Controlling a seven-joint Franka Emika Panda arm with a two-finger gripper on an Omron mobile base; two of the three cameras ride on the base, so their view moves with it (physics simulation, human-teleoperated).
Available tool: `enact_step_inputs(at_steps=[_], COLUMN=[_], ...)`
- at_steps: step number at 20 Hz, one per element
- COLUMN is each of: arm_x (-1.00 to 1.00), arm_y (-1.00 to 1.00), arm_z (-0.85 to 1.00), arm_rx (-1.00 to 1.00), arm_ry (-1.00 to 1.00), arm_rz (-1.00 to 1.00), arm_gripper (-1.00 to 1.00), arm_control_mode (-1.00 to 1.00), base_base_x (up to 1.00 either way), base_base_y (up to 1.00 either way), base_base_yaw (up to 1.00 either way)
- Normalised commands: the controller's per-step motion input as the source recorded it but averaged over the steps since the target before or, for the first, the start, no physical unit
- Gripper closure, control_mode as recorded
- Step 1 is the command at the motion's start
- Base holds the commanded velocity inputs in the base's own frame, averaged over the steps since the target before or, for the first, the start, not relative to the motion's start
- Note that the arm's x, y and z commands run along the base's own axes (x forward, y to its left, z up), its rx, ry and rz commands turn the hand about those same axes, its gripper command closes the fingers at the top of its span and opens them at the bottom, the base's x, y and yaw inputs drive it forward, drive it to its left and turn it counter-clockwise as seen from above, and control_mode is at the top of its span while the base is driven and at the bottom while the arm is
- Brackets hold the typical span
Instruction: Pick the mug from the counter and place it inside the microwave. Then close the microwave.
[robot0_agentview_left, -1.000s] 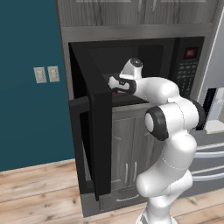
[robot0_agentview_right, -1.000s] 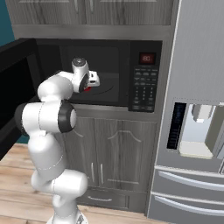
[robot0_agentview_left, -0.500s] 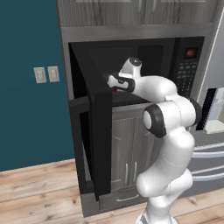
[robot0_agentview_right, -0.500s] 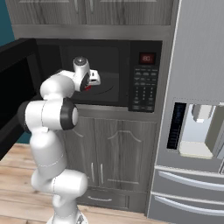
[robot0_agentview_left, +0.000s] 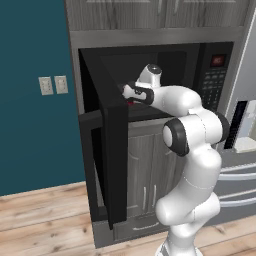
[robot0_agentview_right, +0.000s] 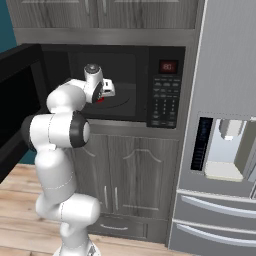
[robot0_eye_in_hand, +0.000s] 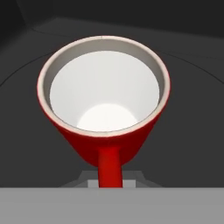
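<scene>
My pincer (robot0_agentview_left: 129, 93), clamped on the mug (robot0_eye_in_hand: 104, 107), reaches into the open microwave (robot0_agentview_right: 150, 55); I judge lowering and release come next.

The arm (robot0_agentview_left: 192, 150) reaches forward, elbow bent, its pincer (robot0_eye_in_hand: 110, 178) clamped tight.

Mug (robot0_eye_in_hand: 105, 109) mostly hidden behind the hand in both base views, a mere red sliver showing; gripper (robot0_eye_in_hand: 110, 183) fingertips lost under the handle and bottom edge of the hand view; microwave (robot0_agentview_right: 165, 85) door cut by the right base view's left edge.
</scene>
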Motion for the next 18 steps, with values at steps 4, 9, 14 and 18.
enact_step_inputs(at_steps=[4, 9, 14, 18], arm_x=[0.0, 0.0, 0.0, -0.03], arm_y=[0.0, 0.0, 0.0, 0.0], arm_z=[0.0, 0.0, 0.0, 0.0], arm_rx=[0.0, 0.0, 0.0, 0.0], arm_ry=[0.0, 0.0, 0.0, 0.0], arm_rz=[0.0, 0.0, 0.0, 0.0], arm_gripper=[1.0, -1.0, -1.0, -1.0], arm_control_mode=[-1.0, -1.0, -1.0, -1.0], base_base_x=[0.0, 0.0, 0.0, 0.0], base_base_y=[0.0, 0.0, 0.0, 0.0], base_base_yaw=[0.0, 0.0, 0.0, 0.0])
